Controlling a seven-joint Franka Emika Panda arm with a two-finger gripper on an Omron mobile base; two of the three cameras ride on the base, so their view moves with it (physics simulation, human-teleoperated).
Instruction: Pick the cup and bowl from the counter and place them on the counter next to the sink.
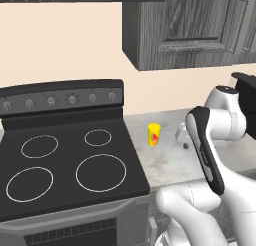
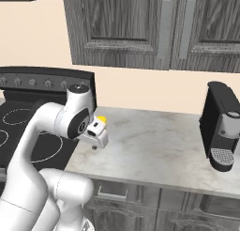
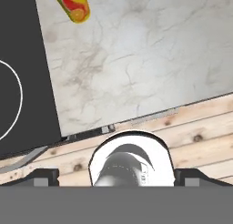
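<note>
Cup [image 1: 154,134] stands upright on the bench [image 1: 165,162] at centre frame just right of the stovetop [image 1: 70,160], hand [image 1: 183,136] open and empty to its right, so I'd centre over the cup, descend straight, close on the mid-wall

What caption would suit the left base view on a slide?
Small bright yellow cup stands on the marbled grey-white counter beside the black glass stovetop, white robot arm raised nearby.
</note>
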